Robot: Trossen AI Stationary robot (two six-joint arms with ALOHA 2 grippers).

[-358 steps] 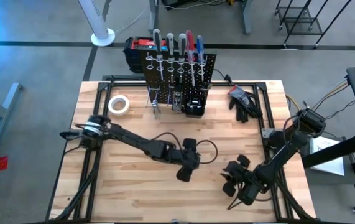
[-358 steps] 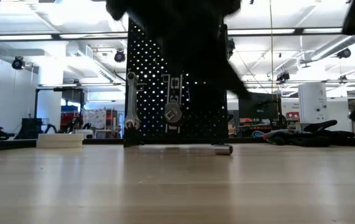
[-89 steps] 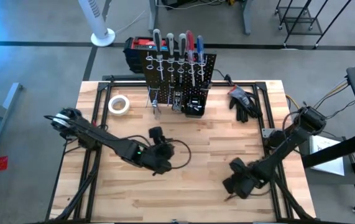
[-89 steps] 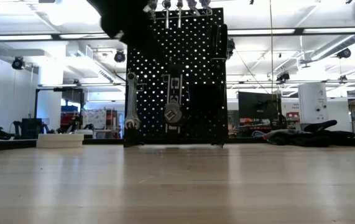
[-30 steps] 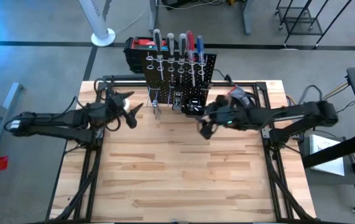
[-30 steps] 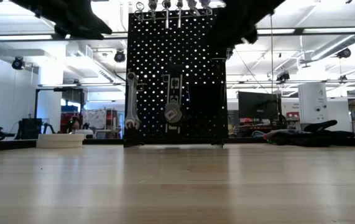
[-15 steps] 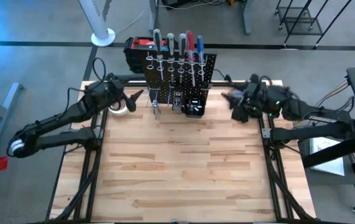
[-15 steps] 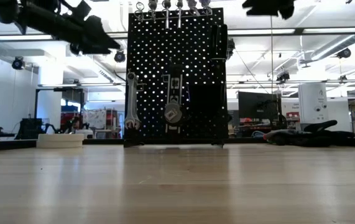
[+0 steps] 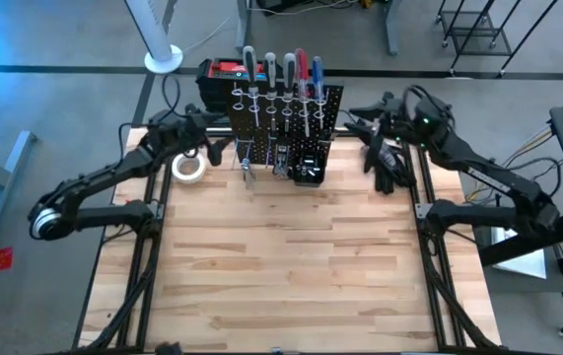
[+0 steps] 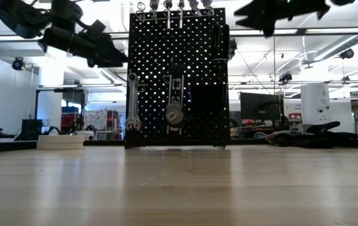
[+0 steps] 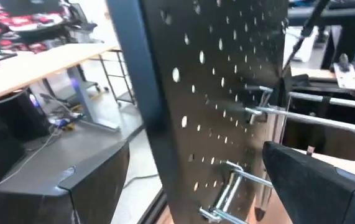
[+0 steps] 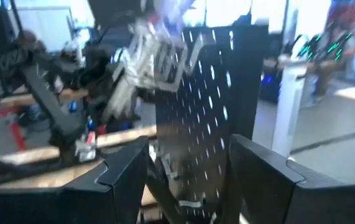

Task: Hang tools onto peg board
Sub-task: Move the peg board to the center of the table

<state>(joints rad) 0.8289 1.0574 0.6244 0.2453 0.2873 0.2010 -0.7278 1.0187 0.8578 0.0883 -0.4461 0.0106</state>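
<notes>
The black peg board (image 9: 283, 123) stands upright at the table's far middle. Several screwdrivers (image 9: 279, 71) stick up through its top ring holders. Two silver wrenches (image 10: 132, 100) (image 10: 174, 103) hang from hooks on its front. My left gripper (image 9: 218, 141) hovers open just off the board's left edge, pointing toward it; the left wrist view shows one finger (image 11: 314, 180) beside the board's perforated face (image 11: 227, 93). My right gripper (image 9: 355, 120) hovers open off the board's right edge, its fingers (image 12: 127, 180) apart with nothing between them.
A white tape roll (image 9: 188, 166) lies on the table under my left arm. Black gloves (image 9: 387, 163) lie at the far right under my right arm. A black-and-red case (image 9: 218, 73) sits behind the board. A small black bin (image 9: 308, 170) hangs on its lower front.
Both arms have swung toward the table's far edge. My left gripper has gone from over the table's middle to beside the board's left edge. My right gripper has left the front of the board, gone toward the far edge and risen, and now points at the board's right edge.
</notes>
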